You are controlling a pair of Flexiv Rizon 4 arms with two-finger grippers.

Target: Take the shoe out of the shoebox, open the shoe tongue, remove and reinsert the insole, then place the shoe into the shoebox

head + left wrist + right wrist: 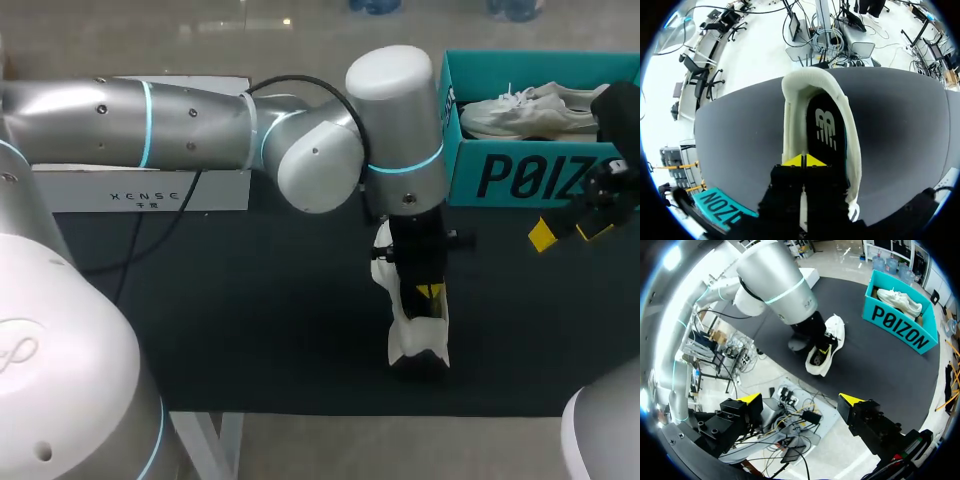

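One gripper [802, 161], tips together, inside shoe [810, 80]

- The shoe [790, 115]: soft off-white cloth, padded rim.
- Its insole [826, 131]: smooth, matt black.
- The shoebox [520, 175]: smooth teal card.
- The table [250, 320]: dark, matt covering.
- The left arm [150, 125]: silver metal with a satin sheen.

Left arm [190, 125]: silver tube, cyan light rings, small dark screws, trailing black cable [290, 79]; right gripper [801, 399] black, yellow tips.
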